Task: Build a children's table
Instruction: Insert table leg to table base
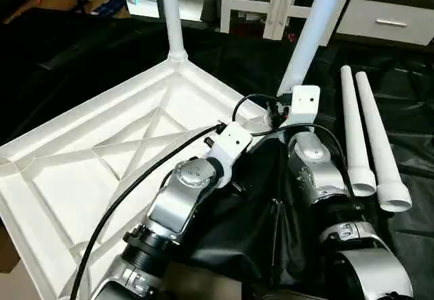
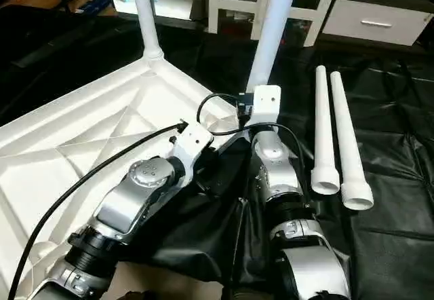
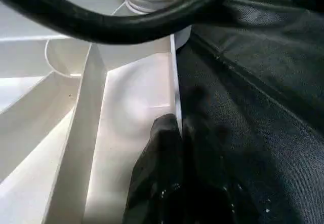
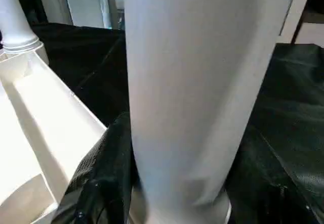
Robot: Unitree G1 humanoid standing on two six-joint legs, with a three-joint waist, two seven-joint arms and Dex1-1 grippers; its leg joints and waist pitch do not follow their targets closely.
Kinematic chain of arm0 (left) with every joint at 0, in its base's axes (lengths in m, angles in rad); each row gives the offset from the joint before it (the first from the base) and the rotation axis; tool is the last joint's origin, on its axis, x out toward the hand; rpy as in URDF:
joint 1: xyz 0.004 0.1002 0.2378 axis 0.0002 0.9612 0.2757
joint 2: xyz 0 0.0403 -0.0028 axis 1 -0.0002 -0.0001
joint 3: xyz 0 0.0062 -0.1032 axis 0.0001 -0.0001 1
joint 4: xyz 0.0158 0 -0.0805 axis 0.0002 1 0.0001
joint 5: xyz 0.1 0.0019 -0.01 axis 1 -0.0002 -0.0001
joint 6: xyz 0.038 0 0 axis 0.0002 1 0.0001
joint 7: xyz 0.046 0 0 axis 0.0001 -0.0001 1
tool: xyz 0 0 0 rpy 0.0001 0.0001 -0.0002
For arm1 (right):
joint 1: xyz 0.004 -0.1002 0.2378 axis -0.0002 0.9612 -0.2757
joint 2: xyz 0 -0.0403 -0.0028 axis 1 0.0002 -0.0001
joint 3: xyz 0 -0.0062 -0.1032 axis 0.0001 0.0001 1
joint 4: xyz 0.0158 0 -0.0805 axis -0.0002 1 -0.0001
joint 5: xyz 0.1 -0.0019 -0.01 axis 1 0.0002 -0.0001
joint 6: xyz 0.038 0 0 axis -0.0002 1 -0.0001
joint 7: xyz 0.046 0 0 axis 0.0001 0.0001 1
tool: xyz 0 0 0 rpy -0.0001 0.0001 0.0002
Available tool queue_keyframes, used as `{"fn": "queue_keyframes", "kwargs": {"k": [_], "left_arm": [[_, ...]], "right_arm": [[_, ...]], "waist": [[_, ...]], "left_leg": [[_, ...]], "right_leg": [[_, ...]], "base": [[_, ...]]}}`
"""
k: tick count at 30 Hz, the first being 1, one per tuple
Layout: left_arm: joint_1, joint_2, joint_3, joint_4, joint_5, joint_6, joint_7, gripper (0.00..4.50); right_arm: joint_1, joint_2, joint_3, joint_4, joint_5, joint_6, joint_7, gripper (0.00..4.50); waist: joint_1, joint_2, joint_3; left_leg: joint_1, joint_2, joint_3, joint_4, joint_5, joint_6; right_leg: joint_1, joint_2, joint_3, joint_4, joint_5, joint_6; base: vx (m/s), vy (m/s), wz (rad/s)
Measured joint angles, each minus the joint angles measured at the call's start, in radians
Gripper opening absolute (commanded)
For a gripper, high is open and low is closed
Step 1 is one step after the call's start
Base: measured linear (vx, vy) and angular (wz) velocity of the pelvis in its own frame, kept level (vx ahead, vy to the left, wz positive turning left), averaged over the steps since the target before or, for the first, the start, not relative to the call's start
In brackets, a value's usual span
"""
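We see a smooth, glossy white plastic tabletop (image 1: 102,151) and legs (image 1: 366,137), brushed silver metal forearms (image 2: 146,191), and crinkled matt black cloth over the surface (image 2: 393,178).

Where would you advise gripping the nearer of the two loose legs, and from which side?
Probably mid-shaft on the nearer loose leg, coming from above with fingers across it. It lies flat on the black cloth, close beside the other leg, and its near end flares wider.

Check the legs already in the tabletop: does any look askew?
Yes. The near leg, held by the right gripper, leans to the right. The far leg stands nearly upright in its socket. Two more legs lie on the black cloth.
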Motion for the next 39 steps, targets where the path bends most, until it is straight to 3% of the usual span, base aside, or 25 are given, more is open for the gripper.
{"fn": "queue_keyframes", "kwargs": {"k": [5, 8, 12, 18, 24, 30, 33, 39], "left_arm": [[0.001, 0.017, -0.002, -0.006, -0.011, -0.016, -0.028, 0.0], [0.012, 0.066, -0.005, -0.037, -0.03, -0.035, -0.079, 0.0], [0.036, 0.16, 0.002, -0.073, -0.05, -0.098, -0.183, 0.0], [0.065, 0.276, 0.021, -0.12, -0.113, -0.161, -0.32, 0.0], [0.087, 0.395, 0.037, -0.137, -0.18, -0.217, -0.484, 0.0], [0.108, 0.435, 0.034, -0.143, -0.206, -0.252, -0.553, 0.0], [0.112, 0.441, 0.032, -0.143, -0.211, -0.26, -0.565, 0.0], [0.112, 0.445, 0.032, -0.143, -0.219, -0.263, -0.578, 0.0]], "right_arm": [[0.006, -0.012, 0.001, -0.005, 0.001, -0.022, 0.047, 1.95], [0.044, -0.037, 0.012, -0.062, 0.012, -0.026, 0.138, 1.95], [0.108, -0.089, 0.041, -0.157, 0.047, -0.017, 0.299, 1.95], [0.19, -0.177, 0.066, -0.319, 0.123, 0.057, 0.519, 1.95], [0.291, -0.311, 0.108, -0.498, 0.185, 0.137, 0.734, 1.95], [0.356, -0.384, 0.114, -0.592, 0.224, 0.188, 0.841, 1.95], [0.372, -0.403, 0.115, -0.617, 0.24, 0.2, 0.861, 1.95], [0.379, -0.414, 0.109, -0.642, 0.257, 0.244, 0.866, 1.94]], "waist": [[0.0, -0.002, 0.002], [0.001, -0.002, 0.002], [0.003, 0.0, 0.003], [0.007, 0.006, 0.006], [0.018, 0.005, 0.009], [0.033, 0.005, 0.014], [0.033, 0.006, 0.015], [0.032, 0.006, 0.015]], "left_leg": [[-0.005, 0.0, 0.0, -0.001, 0.0, 0.0], [-0.015, 0.0, 0.001, -0.001, 0.0, 0.0], [-0.013, 0.002, 0.001, -0.003, 0.0, 0.0], [-0.015, 0.004, 0.005, -0.008, 0.001, 0.009], [-0.016, 0.004, 0.01, -0.004, -0.003, 0.016], [-0.014, 0.006, 0.015, 0.004, -0.003, 0.016], [-0.013, 0.014, 0.029, 0.006, -0.002, 0.013], [-0.013, 0.015, 0.03, 0.008, -0.002, 0.013]], "right_leg": [[-0.007, 0.0, 0.0, 0.001, 0.0, 0.0], [-0.015, 0.0, 0.001, 0.006, 0.002, -0.003], [-0.017, 0.001, 0.0, 0.013, 0.013, -0.004], [-0.022, 0.004, 0.0, 0.016, 0.01, -0.008], [-0.028, 0.002, 0.001, 0.021, 0.006, -0.014], [-0.029, 0.001, 0.005, 0.03, 0.005, -0.016], [-0.028, 0.001, 0.007, 0.031, 0.005, -0.016], [-0.028, 0.001, 0.008, 0.032, 0.005, -0.016]], "base": [[0.0, 0.0, 0.0], [0.0, 0.0, 0.0], [0.0, 0.0, 0.0], [0.06, -0.011, 0.01], [0.017, 0.001, 0.0], [0.0, 0.0, 0.0], [0.0, 0.0, 0.0], [0.0, 0.0, 0.0]]}}
